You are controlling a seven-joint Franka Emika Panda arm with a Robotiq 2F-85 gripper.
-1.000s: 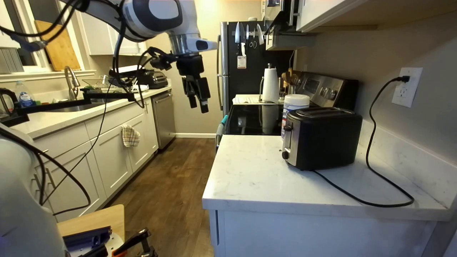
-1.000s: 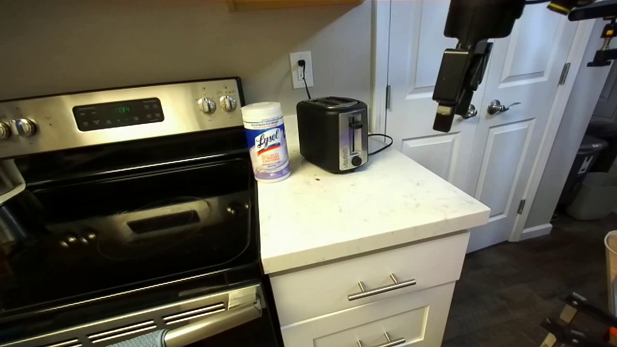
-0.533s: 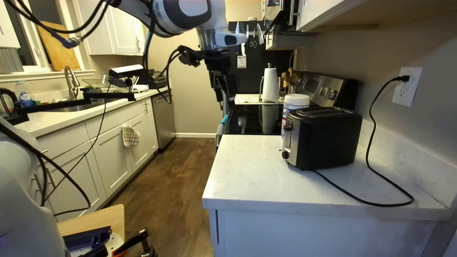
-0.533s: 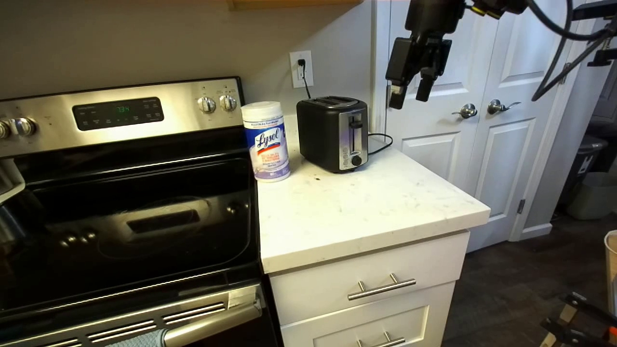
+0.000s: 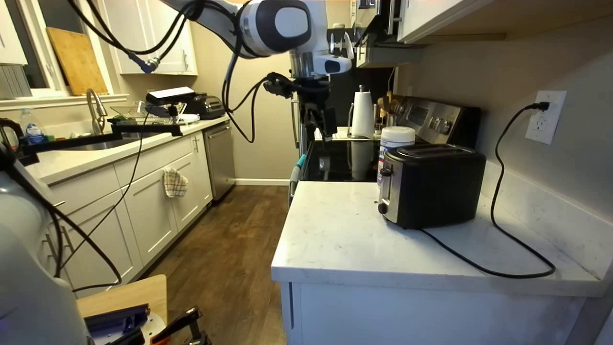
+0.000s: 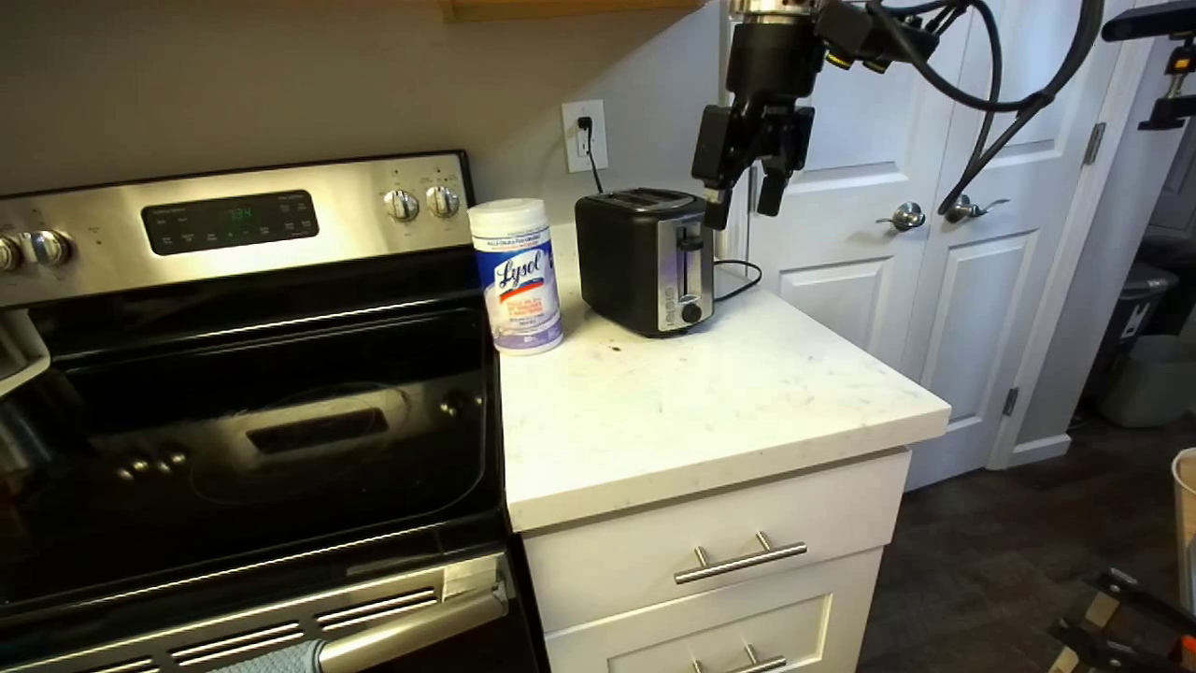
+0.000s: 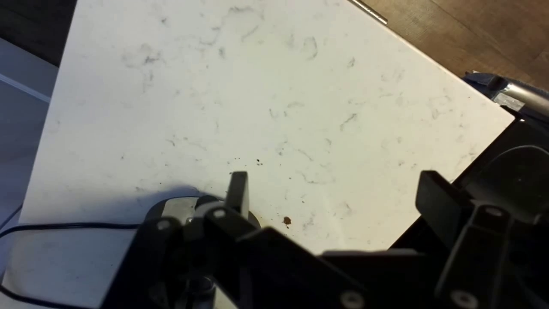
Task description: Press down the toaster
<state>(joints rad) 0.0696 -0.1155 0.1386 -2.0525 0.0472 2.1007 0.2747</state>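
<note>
Toaster (image 7: 181, 209): mostly buried behind the gripper (image 7: 334, 191) in the wrist view; I can't tell its shape there.
Cord (image 7: 77, 225): slips off the left edge of the wrist view.
Wipes tub (image 5: 397, 136): partly tucked behind the toaster in an exterior view; its finest print (image 6: 525, 323) too small for me to read.
Arm (image 5: 280, 28): cut by the top edge in both exterior views.
Fridge (image 5: 347, 86): partly blocked by arm and gripper.
Stove (image 6: 280, 374): cropped at left and bottom in an exterior view.
</note>
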